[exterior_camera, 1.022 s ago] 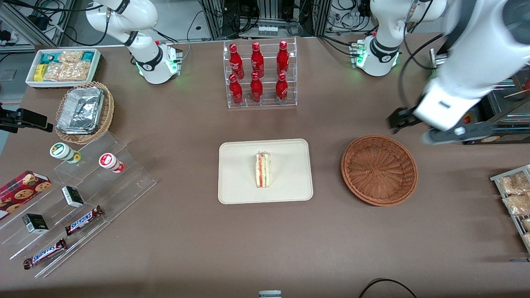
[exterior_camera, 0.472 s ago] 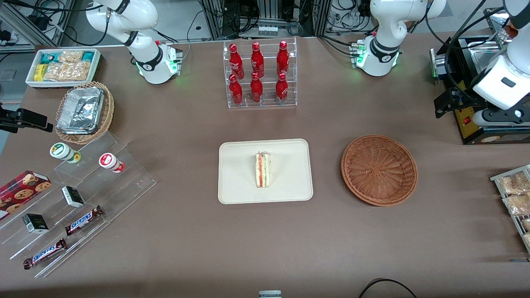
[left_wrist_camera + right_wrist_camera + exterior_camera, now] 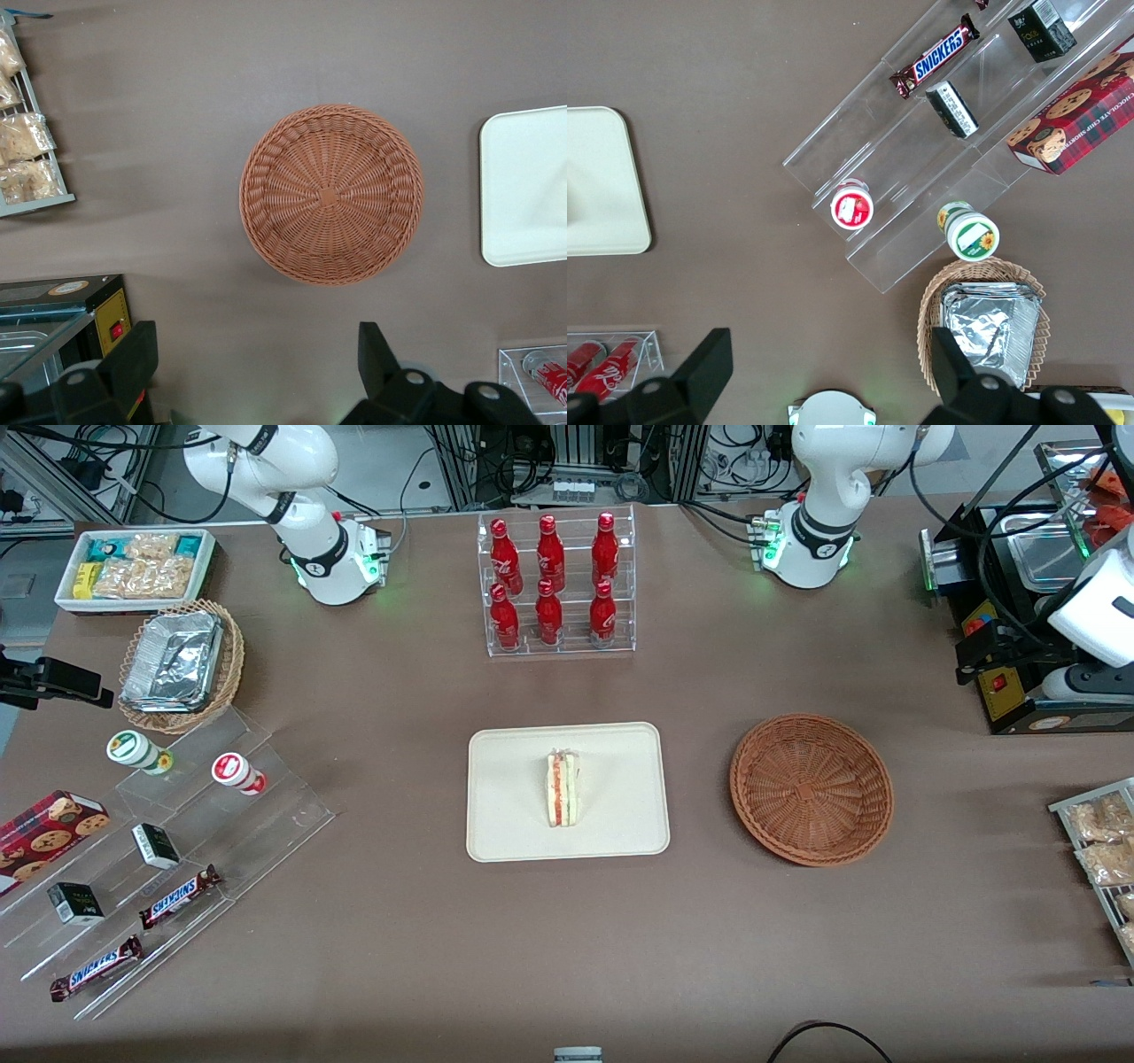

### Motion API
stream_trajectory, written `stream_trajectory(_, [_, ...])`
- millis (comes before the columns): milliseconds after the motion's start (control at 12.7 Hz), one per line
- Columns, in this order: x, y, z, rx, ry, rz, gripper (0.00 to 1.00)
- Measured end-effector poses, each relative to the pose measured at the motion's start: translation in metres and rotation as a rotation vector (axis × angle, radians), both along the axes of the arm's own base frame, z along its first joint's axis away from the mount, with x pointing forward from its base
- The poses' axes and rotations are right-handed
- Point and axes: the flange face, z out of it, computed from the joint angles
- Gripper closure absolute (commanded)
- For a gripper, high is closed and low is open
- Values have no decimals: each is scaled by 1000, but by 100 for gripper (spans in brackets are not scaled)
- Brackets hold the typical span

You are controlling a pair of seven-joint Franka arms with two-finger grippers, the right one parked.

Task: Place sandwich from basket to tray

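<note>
Sandwich (image 3: pixel 563 788) rests on tray (image 3: pixel 505 824); basket (image 3: pixel 330 193) empty. My gripper (image 3: pixel 252 372), jaws wide, empty, hangs near surface's working-arm end. Judgement: park clear.

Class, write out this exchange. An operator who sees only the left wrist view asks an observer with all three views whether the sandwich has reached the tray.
Operator: I see the basket with nothing in it and only one end of the tray, which is bare. Where is the sandwich?
Observer: From the front, the sandwich lies near the middle of the tray, with its red filling showing.
Operator: My gripper is open and holds nothing. Is it anywhere near the sandwich?
Observer: No. It hangs toward the working arm's end of the table, in front of the black appliance, well clear of the tray and farther from the front camera than the basket.
</note>
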Motion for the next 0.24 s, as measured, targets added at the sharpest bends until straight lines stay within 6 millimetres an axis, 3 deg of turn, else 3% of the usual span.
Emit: stream_trajectory(236, [0,8,0,-1,0,16,0])
